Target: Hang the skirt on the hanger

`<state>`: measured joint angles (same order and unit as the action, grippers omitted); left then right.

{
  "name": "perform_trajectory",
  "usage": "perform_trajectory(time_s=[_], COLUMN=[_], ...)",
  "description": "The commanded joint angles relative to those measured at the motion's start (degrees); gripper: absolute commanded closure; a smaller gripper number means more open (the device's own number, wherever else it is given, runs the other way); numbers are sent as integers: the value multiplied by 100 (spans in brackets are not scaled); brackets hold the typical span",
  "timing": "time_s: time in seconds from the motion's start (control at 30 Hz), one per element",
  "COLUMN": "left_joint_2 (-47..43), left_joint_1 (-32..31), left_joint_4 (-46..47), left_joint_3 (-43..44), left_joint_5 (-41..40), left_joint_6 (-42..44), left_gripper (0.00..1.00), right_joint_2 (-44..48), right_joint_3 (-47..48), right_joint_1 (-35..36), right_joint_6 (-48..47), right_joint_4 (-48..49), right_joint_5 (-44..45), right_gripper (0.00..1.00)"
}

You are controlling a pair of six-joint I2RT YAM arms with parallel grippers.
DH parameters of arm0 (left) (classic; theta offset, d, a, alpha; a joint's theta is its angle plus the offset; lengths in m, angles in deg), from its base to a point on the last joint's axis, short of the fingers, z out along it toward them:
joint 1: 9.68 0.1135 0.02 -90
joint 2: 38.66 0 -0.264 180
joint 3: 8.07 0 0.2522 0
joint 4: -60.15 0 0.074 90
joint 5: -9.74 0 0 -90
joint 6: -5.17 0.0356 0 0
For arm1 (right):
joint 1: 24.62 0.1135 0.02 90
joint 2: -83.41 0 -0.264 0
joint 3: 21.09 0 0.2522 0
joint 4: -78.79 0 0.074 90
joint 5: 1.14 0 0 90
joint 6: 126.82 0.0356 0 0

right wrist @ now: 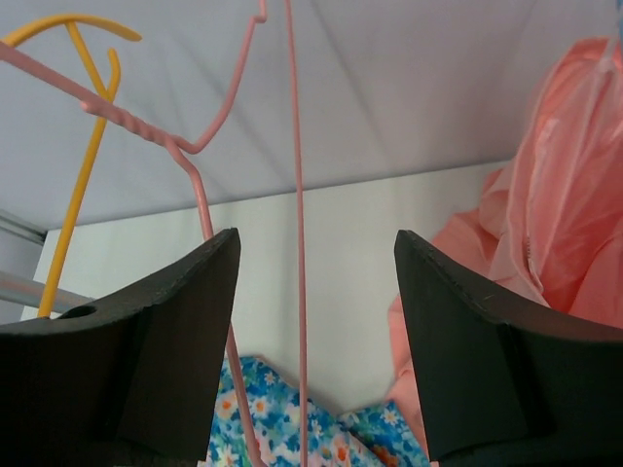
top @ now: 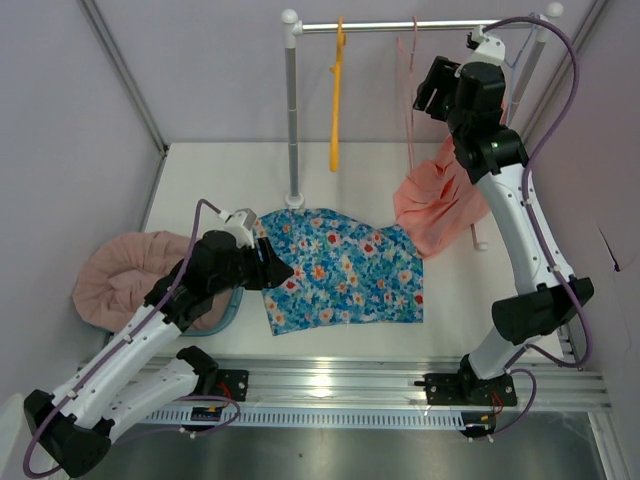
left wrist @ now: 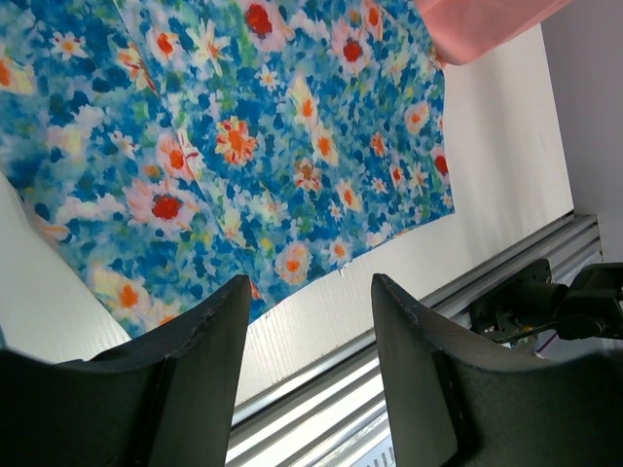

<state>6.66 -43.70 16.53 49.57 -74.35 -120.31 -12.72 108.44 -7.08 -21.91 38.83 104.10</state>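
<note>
The blue floral skirt [top: 345, 268] lies flat on the white table, also in the left wrist view [left wrist: 243, 146]. My left gripper [top: 278, 270] is open and empty, well above the skirt's left edge [left wrist: 311, 292]. A thin pink wire hanger [top: 409, 90] hangs from the rack rail [top: 400, 27]. My right gripper [top: 426, 88] is open, high up beside the hanger. In the right wrist view the hanger's wire [right wrist: 298, 146] runs down between the open fingers [right wrist: 316, 248], untouched.
A yellow hanger [top: 337, 95] hangs on the same rail, left of the pink one. A salmon garment [top: 440, 200] is bunched by the rack's right post. The rack's left post [top: 292, 120] stands behind the skirt. A pink round cushion [top: 120, 275] lies at left.
</note>
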Motion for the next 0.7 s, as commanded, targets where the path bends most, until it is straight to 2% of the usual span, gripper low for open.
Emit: perform_trajectory(time_s=[0.0,0.2,0.27,0.4,0.43,0.67], left_joint_2=[-67,-76,-67,-41,-41,-76], left_joint_1=[-26,-26,-26,-17,-26,-26], left_joint_4=[227,253,280,324,332,262], left_joint_3=[-63,-134,-151,-169,-169,-125], left_joint_5=[147,191,200,252,261,218], left_joint_6=[112,94,94,86,77,112], left_gripper=[42,42,42,42,42,42], right_joint_2=[587,1132,1124,448,299,-721], right_joint_3=[-361,-844,-819,58,426,1255], right_joint_1=[4,30,21,39,48,65], right_joint_6=[2,-94,-217,-516,-568,-946], right_joint_4=[668,1063,1160,599,485,273], right_joint_5=[163,-310,-688,-1453,-1472,-1454], right_gripper=[31,32,30,29,29,29])
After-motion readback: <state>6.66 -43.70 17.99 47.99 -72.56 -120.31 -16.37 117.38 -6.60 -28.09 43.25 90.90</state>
